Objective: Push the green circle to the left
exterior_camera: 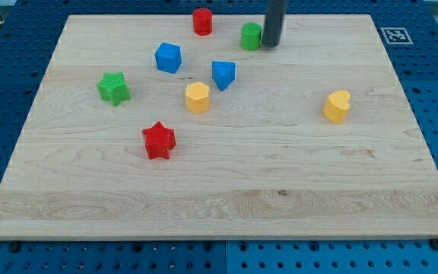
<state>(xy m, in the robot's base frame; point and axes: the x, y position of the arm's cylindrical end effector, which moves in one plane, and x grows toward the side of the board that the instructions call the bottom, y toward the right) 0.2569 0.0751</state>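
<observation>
The green circle (250,36) is a short green cylinder near the view's top, right of centre. My tip (270,45) is the lower end of the dark rod that comes down from the view's top edge. The tip stands right against the green circle's right side, touching it or nearly so. The rod hides a sliver of the circle's right edge.
A red cylinder (202,21) stands left of the green circle. A blue cube-like block (168,58), a blue wedge (223,74), a yellow hexagon (197,97), a green star (113,87), a red star (158,140) and a yellow heart (338,106) lie on the wooden board (219,198).
</observation>
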